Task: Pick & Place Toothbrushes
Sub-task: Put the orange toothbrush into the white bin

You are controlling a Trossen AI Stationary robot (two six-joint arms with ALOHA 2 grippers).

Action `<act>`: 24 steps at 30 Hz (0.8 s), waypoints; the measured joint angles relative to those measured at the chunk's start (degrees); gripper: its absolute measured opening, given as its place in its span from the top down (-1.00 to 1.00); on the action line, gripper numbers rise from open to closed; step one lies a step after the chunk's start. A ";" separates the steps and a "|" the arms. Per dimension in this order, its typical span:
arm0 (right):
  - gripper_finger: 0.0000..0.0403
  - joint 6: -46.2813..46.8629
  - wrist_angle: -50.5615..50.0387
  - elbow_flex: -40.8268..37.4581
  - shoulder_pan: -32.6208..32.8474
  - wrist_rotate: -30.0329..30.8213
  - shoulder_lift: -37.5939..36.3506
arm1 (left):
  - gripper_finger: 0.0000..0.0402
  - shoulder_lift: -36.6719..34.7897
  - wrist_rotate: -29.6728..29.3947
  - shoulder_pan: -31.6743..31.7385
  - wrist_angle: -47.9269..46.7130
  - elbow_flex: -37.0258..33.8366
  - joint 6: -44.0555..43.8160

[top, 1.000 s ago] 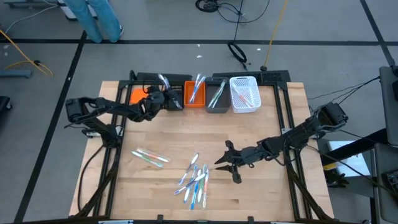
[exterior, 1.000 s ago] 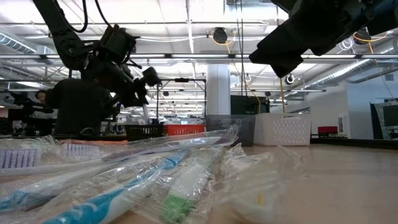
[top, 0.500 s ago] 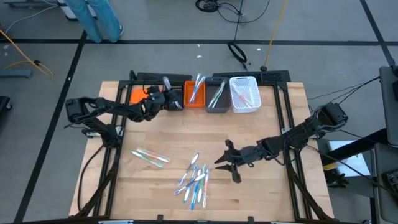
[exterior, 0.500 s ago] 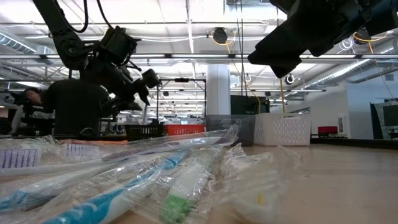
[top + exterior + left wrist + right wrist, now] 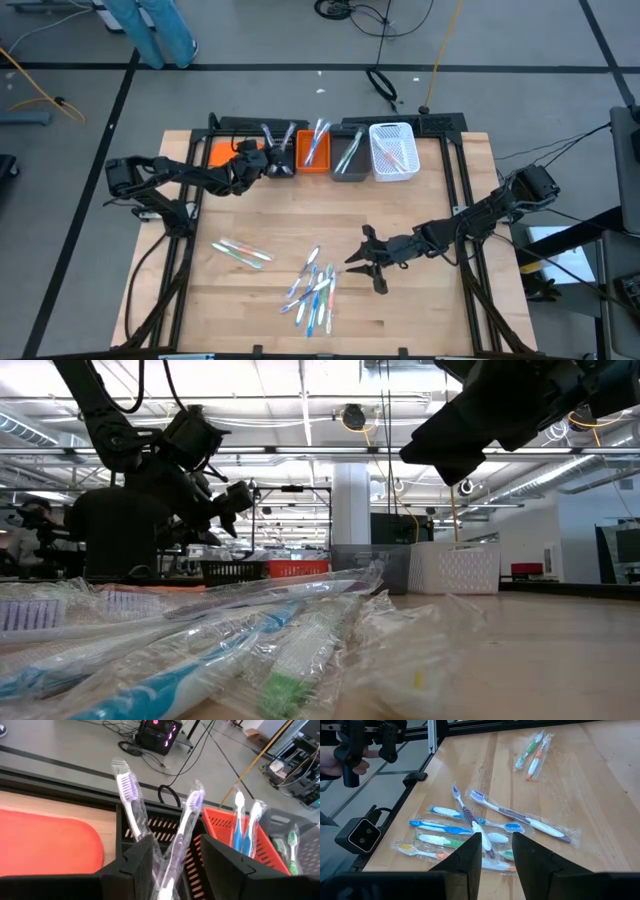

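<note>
A: Nearest, low in the high view's centre, the wrapped toothbrushes point(image 5: 312, 290) lie heaped on the table point(image 5: 420, 320), two more point(image 5: 241, 252) apart at left. The right gripper point(image 5: 368, 262) hovers beside the heap, its jaws parted and empty.

B: They look light, stiff and slippery in film; the mid-handle is probably best. Overlapping neighbours could drag along.

A: Farther, at upper centre, the left gripper point(image 5: 268, 162) has its jaws open over the black bin point(image 5: 284, 168), holding nothing. Two purple brushes point(image 5: 150, 820) stand inside. Orange bin point(image 5: 314, 152), grey bin point(image 5: 349, 158) and white basket point(image 5: 393, 154) follow rightward.
</note>
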 joint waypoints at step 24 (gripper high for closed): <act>0.50 2.03 -1.64 0.00 0.04 -0.02 0.00 | 0.19 -9.55 34.61 -7.44 -9.02 0.04 24.92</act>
